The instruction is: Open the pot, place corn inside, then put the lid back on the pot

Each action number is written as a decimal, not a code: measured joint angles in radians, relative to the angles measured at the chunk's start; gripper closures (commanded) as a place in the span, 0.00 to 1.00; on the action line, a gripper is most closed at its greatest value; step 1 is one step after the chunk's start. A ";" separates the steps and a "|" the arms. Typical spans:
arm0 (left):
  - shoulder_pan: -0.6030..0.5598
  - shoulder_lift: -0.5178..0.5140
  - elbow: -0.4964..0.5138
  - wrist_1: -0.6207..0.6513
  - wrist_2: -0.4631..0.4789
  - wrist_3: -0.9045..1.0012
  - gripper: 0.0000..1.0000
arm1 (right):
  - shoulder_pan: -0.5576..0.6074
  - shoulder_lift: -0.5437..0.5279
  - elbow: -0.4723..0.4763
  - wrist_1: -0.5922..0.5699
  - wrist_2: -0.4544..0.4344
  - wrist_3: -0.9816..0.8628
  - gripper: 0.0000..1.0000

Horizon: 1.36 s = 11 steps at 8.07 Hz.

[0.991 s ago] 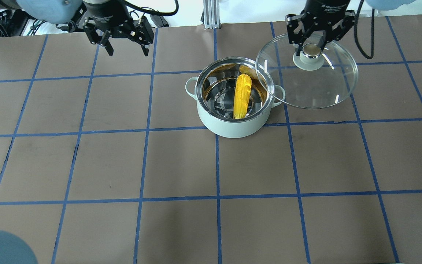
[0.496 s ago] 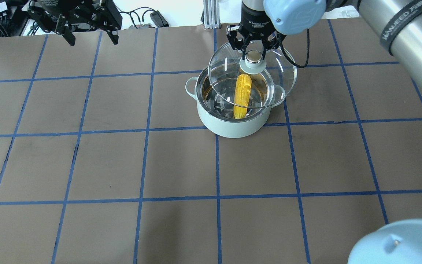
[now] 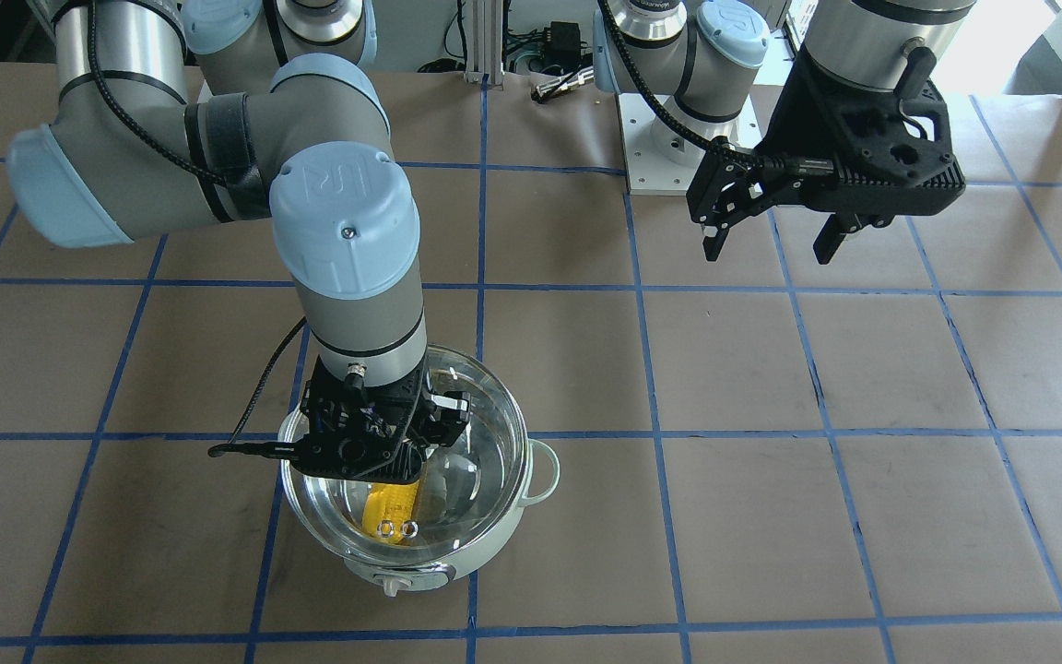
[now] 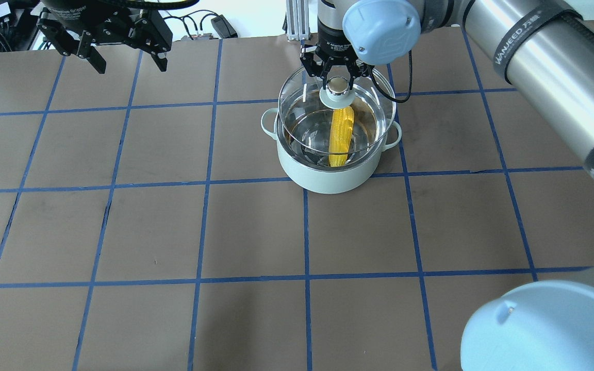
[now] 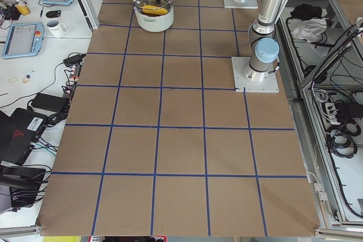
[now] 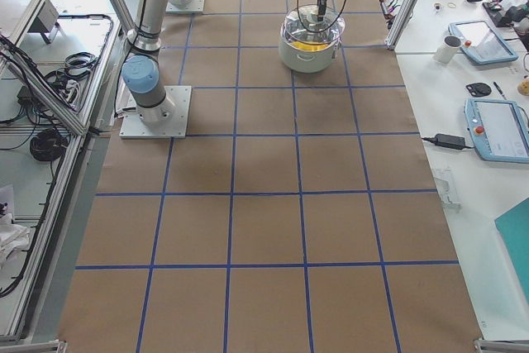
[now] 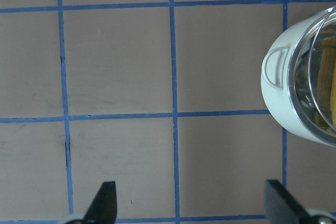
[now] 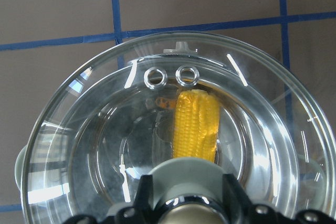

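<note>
The mint-green pot (image 4: 328,178) stands at the table's back centre, with the yellow corn (image 4: 339,139) lying inside it. My right gripper (image 4: 337,82) is shut on the knob of the glass lid (image 4: 297,87) and holds it level over the pot's mouth, set slightly toward the back. I cannot tell whether the lid's rim touches the pot. The right wrist view shows the corn (image 8: 195,124) through the lid (image 8: 94,129). In the front-facing view the right gripper (image 3: 393,461) hides the knob. My left gripper (image 4: 131,66) is open and empty, raised at the back left, apart from the pot (image 7: 286,98).
The brown table (image 4: 173,232) carries a grid of blue tape lines. The right arm's elbow (image 4: 544,330) fills the overhead view's lower right corner. A side bench with a mug (image 6: 451,49) and tablets lies beyond the table's edge.
My right gripper has carried the lid leftward from beside the pot to over its mouth. My left gripper has drawn back toward the far left.
</note>
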 measured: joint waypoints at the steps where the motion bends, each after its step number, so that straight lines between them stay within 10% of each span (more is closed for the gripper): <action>1: 0.000 0.002 -0.002 0.001 0.002 0.000 0.00 | 0.001 0.012 0.003 -0.007 0.004 0.001 0.59; 11: -0.001 -0.012 0.013 0.005 -0.035 -0.011 0.00 | 0.012 0.022 0.052 -0.046 0.012 -0.007 0.59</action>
